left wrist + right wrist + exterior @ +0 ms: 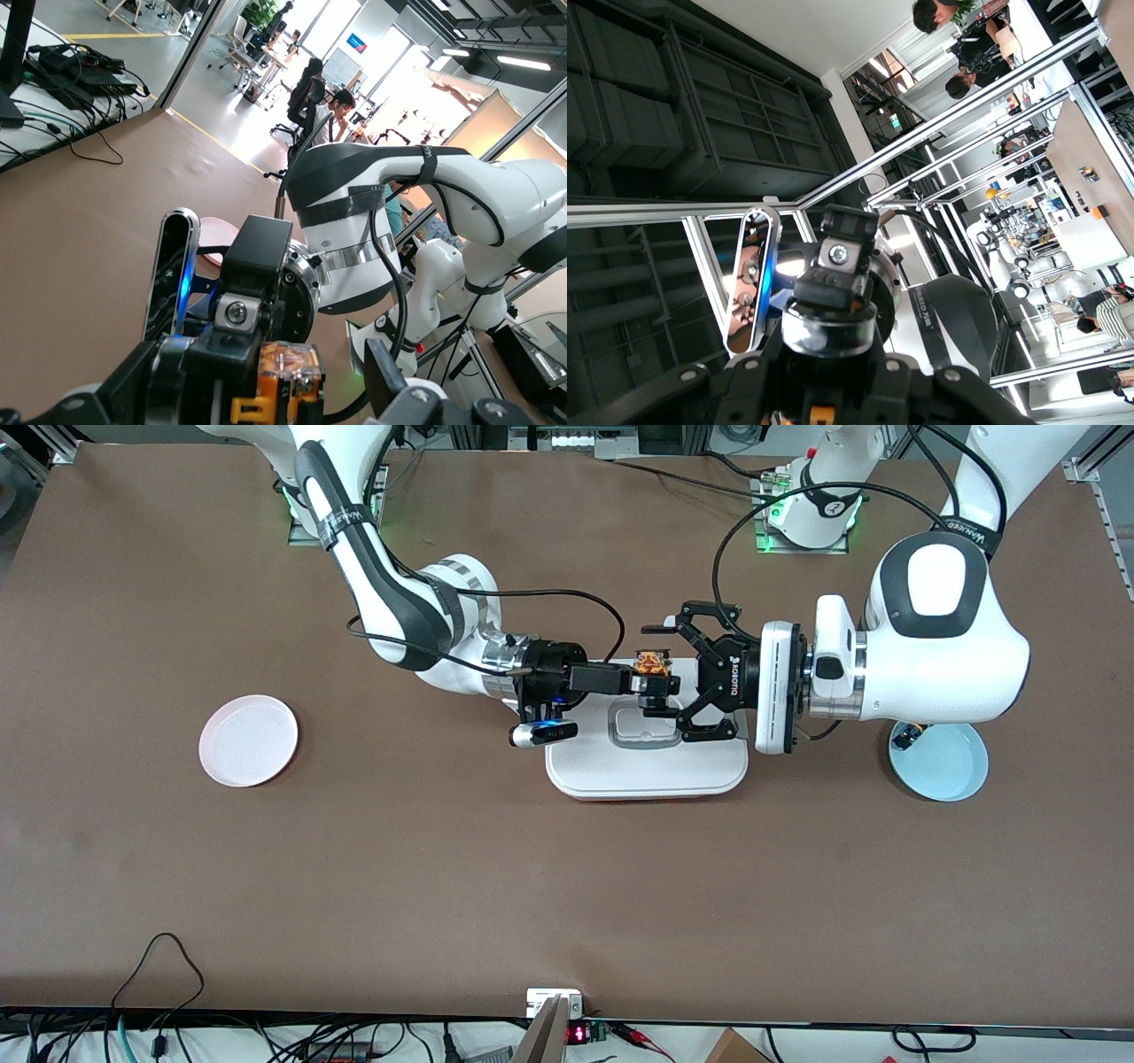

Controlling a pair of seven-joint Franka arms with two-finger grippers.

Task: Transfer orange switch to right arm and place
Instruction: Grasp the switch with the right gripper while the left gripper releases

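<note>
While spread, left end effector (pixel 675 673) beside orange switch (pixel 653 664)

A robotics lab inside an open office: aluminium framing (pixel 833 190) overhead, cables (pixel 159 992) at the front view's bottom edge, a seated worker (pixel 341 111) top centre.

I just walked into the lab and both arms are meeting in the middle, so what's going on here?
It's a handover above the white tray. The right gripper is shut on the orange switch, while the left gripper stands open around it, holding nothing. The pink plate at the right arm's end of the table and the blue plate at the left arm's end are both untouched; the switch hasn't been placed yet.
</note>
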